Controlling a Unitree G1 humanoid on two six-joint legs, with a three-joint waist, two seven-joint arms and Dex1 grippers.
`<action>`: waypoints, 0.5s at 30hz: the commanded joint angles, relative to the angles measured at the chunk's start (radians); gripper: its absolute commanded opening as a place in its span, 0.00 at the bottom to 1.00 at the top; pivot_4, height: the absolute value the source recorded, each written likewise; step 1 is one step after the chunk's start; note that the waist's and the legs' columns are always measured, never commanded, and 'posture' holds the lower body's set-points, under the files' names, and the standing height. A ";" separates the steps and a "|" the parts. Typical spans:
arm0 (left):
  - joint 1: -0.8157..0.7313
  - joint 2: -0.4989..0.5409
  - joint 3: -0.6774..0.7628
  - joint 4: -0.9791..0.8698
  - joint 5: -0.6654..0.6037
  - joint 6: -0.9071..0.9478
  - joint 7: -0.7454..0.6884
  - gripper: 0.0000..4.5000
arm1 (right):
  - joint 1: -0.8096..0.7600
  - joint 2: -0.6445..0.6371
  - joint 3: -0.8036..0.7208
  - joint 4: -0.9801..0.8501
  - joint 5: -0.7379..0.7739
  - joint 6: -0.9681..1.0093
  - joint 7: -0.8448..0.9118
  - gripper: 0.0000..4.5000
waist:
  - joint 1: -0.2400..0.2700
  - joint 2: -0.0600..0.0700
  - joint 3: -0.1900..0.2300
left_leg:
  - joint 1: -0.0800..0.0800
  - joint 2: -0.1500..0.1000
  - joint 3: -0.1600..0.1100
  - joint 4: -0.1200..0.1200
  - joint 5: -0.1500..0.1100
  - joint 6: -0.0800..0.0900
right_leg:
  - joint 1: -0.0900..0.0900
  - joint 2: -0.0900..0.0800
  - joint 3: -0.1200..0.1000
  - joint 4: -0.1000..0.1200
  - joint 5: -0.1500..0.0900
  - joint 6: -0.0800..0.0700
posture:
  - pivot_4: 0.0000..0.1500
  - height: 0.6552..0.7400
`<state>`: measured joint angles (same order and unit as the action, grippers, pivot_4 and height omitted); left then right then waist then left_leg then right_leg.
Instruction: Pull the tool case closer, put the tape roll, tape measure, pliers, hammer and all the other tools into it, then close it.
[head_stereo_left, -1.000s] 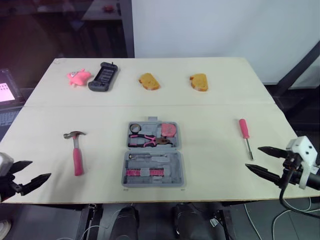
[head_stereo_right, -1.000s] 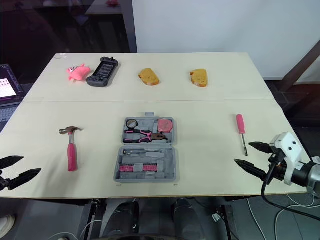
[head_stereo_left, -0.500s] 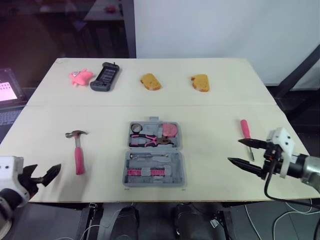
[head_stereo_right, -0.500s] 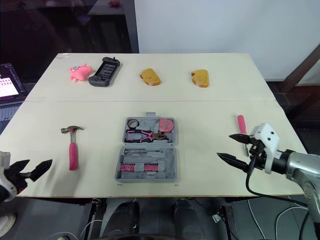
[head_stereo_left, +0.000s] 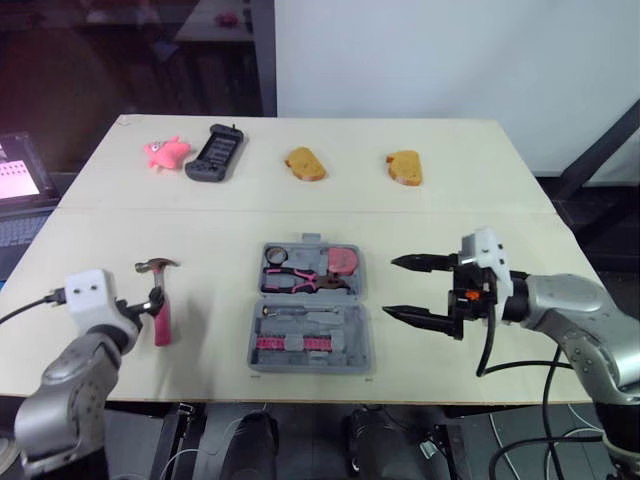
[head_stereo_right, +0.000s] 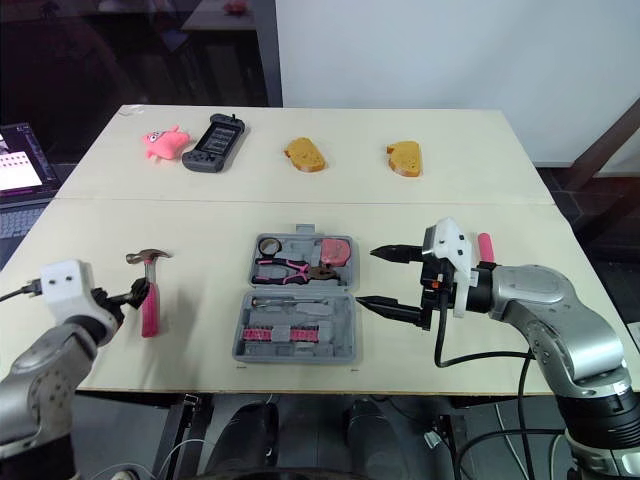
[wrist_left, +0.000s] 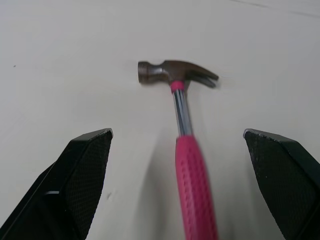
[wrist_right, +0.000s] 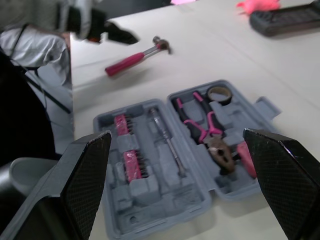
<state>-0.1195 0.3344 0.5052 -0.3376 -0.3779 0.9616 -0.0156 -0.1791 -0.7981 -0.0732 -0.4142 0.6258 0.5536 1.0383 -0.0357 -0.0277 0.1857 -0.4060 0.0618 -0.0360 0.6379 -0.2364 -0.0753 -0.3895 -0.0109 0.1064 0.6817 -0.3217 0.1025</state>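
Note:
The grey tool case (head_stereo_left: 308, 322) lies open at the table's middle front. In it sit a tape roll (head_stereo_left: 272, 255), pink-handled pliers (head_stereo_left: 300, 280), a pink tape measure (head_stereo_left: 343, 258) and pink bit strips (wrist_right: 131, 165). A pink-handled hammer (head_stereo_left: 158, 300) lies left of the case. My left gripper (wrist_left: 177, 132) is open, its fingers straddling the hammer's handle (wrist_left: 195, 185) just short of it. My right gripper (head_stereo_left: 390, 288) is open just right of the case, fingertips pointing at it. Part of a pink screwdriver (head_stereo_right: 487, 243) shows behind the right wrist.
Along the far edge lie a pink toy (head_stereo_left: 165, 152), a black handheld device (head_stereo_left: 215, 152) and two bread pieces (head_stereo_left: 304, 163) (head_stereo_left: 404, 166). A laptop (head_stereo_left: 15, 180) sits off the table's left side.
My right gripper has swung left from the table's front right corner to beside the case. My left gripper has come in from the left front edge up to the hammer.

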 joint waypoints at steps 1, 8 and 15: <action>-0.081 0.018 0.000 0.077 0.027 0.052 0.049 0.99 | -0.013 -0.001 -0.003 -0.022 -0.007 -0.023 0.000 1.00 | -0.002 0.000 0.000 | 0.000 0.000 0.000 0.000 0.000 0.000 | 0.000 0.000 0.000 0.000 0.000 0.000 | 1.00 1.00; -0.191 0.037 -0.018 0.266 0.046 0.173 0.065 0.99 | -0.001 0.001 -0.006 -0.034 -0.016 -0.031 -0.014 1.00 | -0.008 0.000 0.000 | 0.000 0.000 0.000 -0.001 0.000 0.000 | -0.001 0.000 0.000 0.000 0.000 0.000 | 1.00 1.00; -0.275 0.059 -0.055 0.459 0.079 0.121 0.033 0.99 | 0.032 0.003 -0.012 -0.063 -0.013 -0.026 -0.041 1.00 | -0.003 0.001 -0.001 | 0.000 0.000 -0.001 0.000 0.000 0.000 | 0.000 0.000 0.000 0.001 0.000 0.000 | 1.00 1.00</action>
<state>-0.3941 0.3877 0.4600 0.0775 -0.3085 1.0955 0.0265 -0.1489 -0.7981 -0.0613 -0.4409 0.6045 0.5370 1.0049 -0.0391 -0.0268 0.1852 -0.4057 0.0614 -0.0366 0.6374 -0.2363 -0.0753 -0.3896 -0.0112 0.1059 0.6824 -0.3214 0.1029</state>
